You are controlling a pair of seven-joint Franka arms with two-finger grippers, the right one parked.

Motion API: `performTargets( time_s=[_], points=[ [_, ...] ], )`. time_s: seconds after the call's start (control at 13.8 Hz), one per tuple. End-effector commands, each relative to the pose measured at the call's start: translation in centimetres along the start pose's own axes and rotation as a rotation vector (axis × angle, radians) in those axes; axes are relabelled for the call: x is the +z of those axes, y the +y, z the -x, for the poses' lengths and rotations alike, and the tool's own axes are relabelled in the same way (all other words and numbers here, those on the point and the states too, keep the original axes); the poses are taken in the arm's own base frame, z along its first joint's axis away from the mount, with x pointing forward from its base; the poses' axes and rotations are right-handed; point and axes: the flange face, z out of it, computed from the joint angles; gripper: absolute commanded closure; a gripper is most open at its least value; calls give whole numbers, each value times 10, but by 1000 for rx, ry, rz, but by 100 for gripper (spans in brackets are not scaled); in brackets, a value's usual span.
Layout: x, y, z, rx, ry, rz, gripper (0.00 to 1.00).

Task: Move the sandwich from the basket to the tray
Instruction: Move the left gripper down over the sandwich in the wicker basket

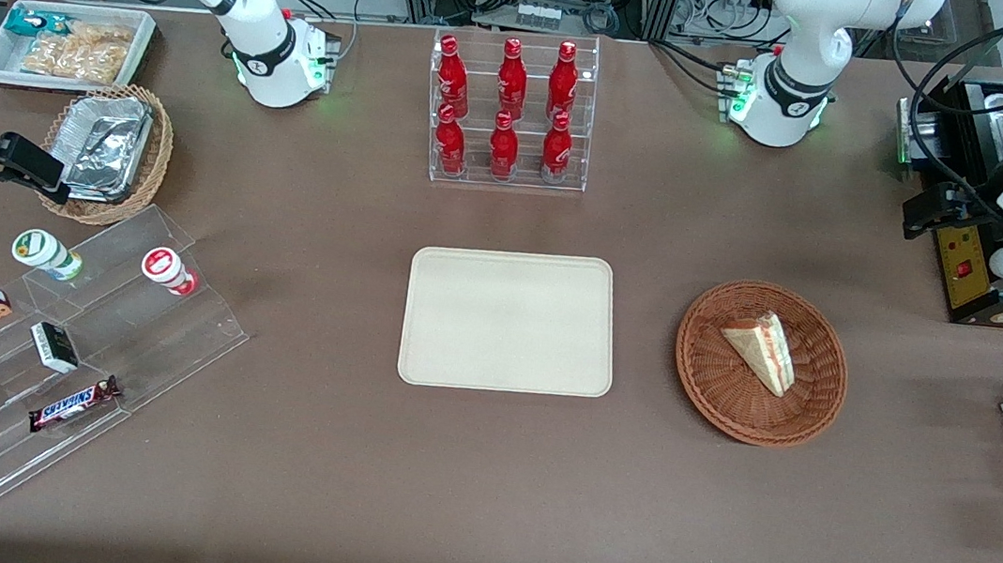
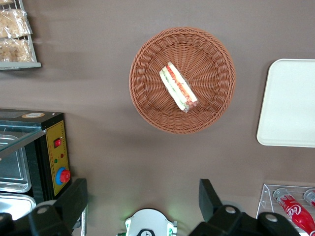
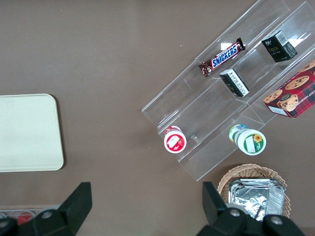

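From my station I saw the gripper [image 2: 142,206] held high above the table at the working arm's end, its jaws spread wide with nothing between them. In the wrist view the two dark fingers [image 2: 74,199] framed brown table [image 2: 98,73] and a white robot arm's base, and the basket [image 2: 147,98] sat well below and ahead of the jaws, clear of both fingertips. The sandwich [image 2: 178,87] lay in the basket, roughly at its middle, on its side with the red and green filling edge turned up toward the wrist camera. From the front I could see the sandwich [image 1: 763,349] resting inside the basket [image 1: 707,381], its pale bread face showing and its point aimed toward the tray [image 1: 511,320]. The tray stood flat beside the basket, apart from it, toward the parked arm's end and farther from the jaws than the basket was. A rack of red bottles [image 1: 509,108] stood farther from the front camera than the tray. Near the gripper, a black box with a yellow panel [image 2: 56,157] sat at the table's edge, close under the jaws.
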Motion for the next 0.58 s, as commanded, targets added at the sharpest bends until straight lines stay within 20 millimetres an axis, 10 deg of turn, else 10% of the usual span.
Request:
performTargets(
  time_s=[0.0, 0.29, 0.51],
  points=[
    [3, -1, -1, 7, -3, -7, 0],
    [15, -2, -8, -7, -26, -14, 0],
    [70, 4, -18, -1, -102, -28, 0]
  ],
)
